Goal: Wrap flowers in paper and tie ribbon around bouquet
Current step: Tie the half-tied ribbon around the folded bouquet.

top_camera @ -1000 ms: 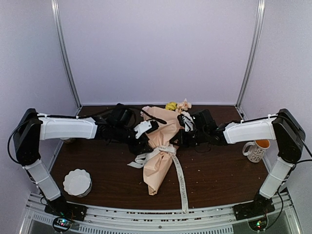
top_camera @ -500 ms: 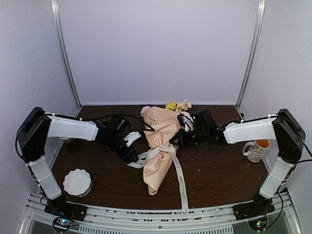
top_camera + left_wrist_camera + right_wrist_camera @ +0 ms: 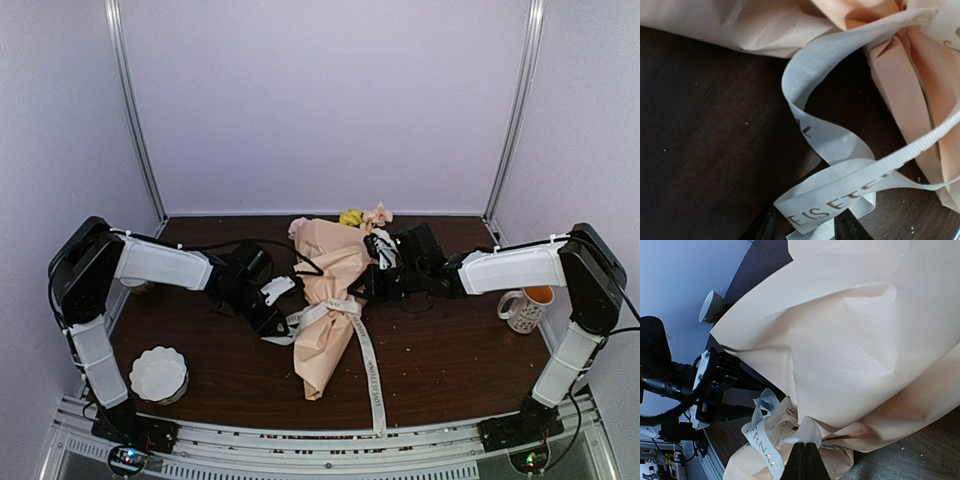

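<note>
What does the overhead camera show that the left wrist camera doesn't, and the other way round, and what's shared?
Only overhead: the white scalloped bowl, the mug, the bouquet whole with its blossoms, and the ribbon trailing its long tail. Only left wrist: a ribbon end lying between the fingertips of the left gripper. Both: the peach-pink paper, the looping ribbon, the dark table.

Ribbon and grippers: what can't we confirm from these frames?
Stems: top view, hidden inside the bouquet paper; only blossoms show.
Left gripper: left wrist view, fingers cut by the bottom edge; contact with the ribbon between them unclear.
Right gripper: right wrist view, shut; ribbon folds hide whether it pinches anything.
Knot: too small in the top view; folds cover it in both wrist views.
</note>
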Motion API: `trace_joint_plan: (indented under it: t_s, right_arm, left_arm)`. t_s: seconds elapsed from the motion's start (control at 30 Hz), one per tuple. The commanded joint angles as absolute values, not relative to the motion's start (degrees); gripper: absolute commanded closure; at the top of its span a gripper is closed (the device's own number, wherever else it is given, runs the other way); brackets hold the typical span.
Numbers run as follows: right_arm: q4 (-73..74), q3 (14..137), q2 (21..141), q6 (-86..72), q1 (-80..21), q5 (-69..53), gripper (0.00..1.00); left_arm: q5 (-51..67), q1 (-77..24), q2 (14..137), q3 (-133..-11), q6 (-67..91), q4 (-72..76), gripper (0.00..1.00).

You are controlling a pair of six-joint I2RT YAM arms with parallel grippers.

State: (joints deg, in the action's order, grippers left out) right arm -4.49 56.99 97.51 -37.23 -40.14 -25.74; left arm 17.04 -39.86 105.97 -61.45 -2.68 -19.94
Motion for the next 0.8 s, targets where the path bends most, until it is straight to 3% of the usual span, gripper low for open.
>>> trace_joint_plan:
  t_s: [0.0,0.07,0.23,0.27,0.77]
  right_arm:
    - [-5.1,56.4,96.9,-36.5,-39.9,-25.9,1.00]
    - [-5.0,56.3,96.7,-36.5,-39.9,-25.8,1.00]
    - [-4.4,56.0,96.2,-36.2,-39.9,-25.3,1.00]
    - [-4.3,55.8,95.8,-36.1,-39.9,-24.9,1.00]
    - [-9.9,41.2,90.1,-41.2,-35.8,-23.7,1.00]
  left_arm:
    - [19.6,-39.9,105.6,-63.2,-3.0,-16.4,0.59]
    - [19.1,-39.9,105.8,-63.2,-3.3,-16.5,0.67]
    - [17.2,-39.9,105.7,-63.2,-3.7,-18.2,0.98]
    - [16.6,-39.8,105.5,-63.1,-3.5,-18.2,1.00]
    - [7.5,-34.6,106.9,-63.4,2.1,-19.6,1.00]
